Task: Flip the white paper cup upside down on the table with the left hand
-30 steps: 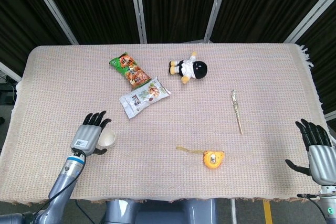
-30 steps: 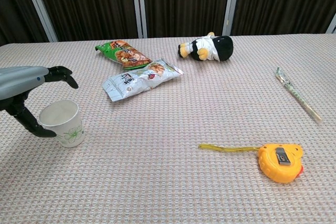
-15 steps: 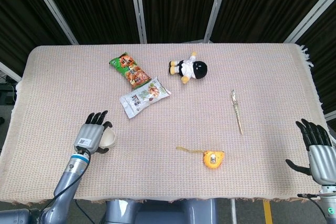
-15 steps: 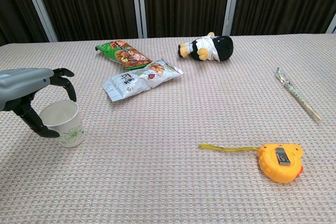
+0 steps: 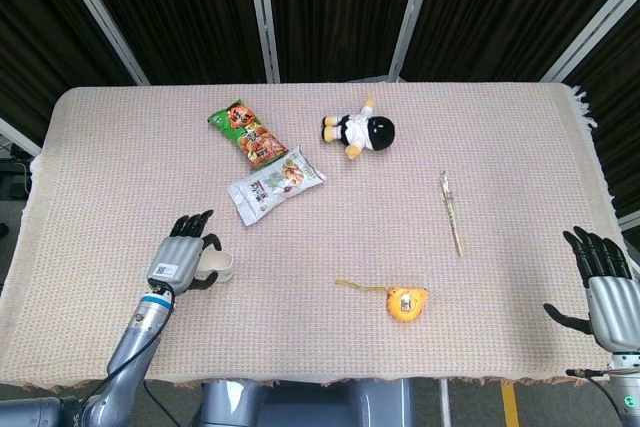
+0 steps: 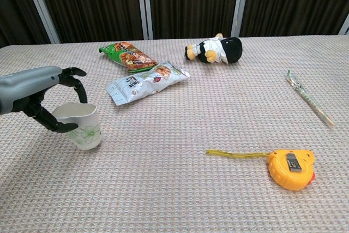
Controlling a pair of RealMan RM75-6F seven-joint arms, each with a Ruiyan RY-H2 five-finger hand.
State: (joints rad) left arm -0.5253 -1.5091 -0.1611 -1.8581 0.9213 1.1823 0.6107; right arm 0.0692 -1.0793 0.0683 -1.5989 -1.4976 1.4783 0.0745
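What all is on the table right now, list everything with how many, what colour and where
Paper cup: one, white with a green print, upright, near left part of the table.
Snack bag: one, green and orange, far left of centre.
Snack bag: one, white, just in front of the green one.
Plush toy: one, black, white and yellow, lying far centre.
Wrapped chopsticks: one, pale, right side.
Tape measure: one, orange-yellow, wrist strap laid out, near centre.
Table cloth: one, beige, covers the table.
Left hand: grips the cup's rim.
Right hand: open, near right edge.
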